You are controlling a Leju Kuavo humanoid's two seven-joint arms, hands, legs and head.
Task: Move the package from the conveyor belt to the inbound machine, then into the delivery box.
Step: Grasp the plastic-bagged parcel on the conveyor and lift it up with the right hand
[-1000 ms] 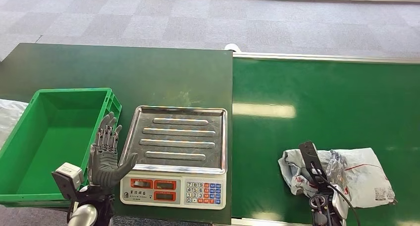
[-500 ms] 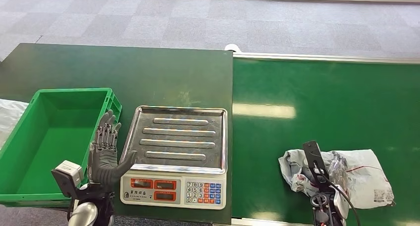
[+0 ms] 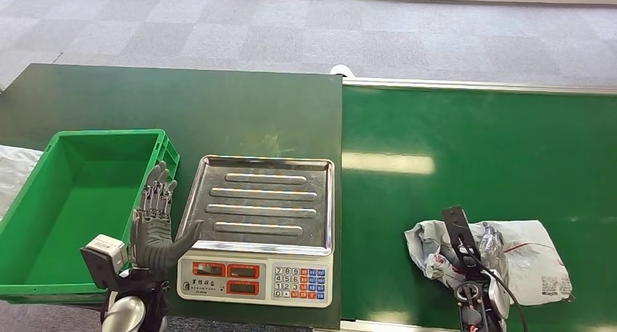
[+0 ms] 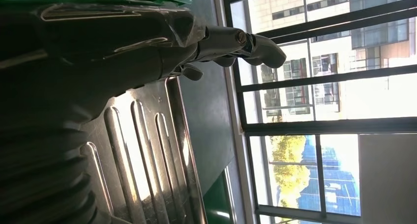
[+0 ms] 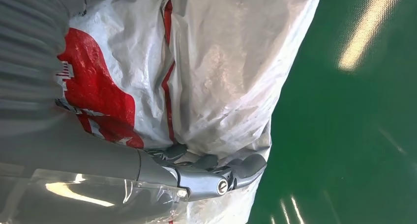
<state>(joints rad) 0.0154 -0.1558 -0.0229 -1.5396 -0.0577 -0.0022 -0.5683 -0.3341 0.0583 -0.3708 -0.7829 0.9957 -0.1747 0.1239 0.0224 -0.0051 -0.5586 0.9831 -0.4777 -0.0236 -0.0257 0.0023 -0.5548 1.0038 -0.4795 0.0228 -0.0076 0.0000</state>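
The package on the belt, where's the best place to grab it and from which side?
Probably the crumpled, bunched end of the package, the end toward the scale, coming down from above. The bag lies flat and soft on the conveyor belt, so folds give fingers purchase. The right hand is already on that edge.

High head view downward; wrist cameras close behind each hand

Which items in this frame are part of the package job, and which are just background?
Part of the job:
package on the conveyor belt
scale, the inbound machine
green crate, the delivery box
right robot hand on the package
left robot hand, fingers spread

Background:
white bag beside the crate
grey carpet
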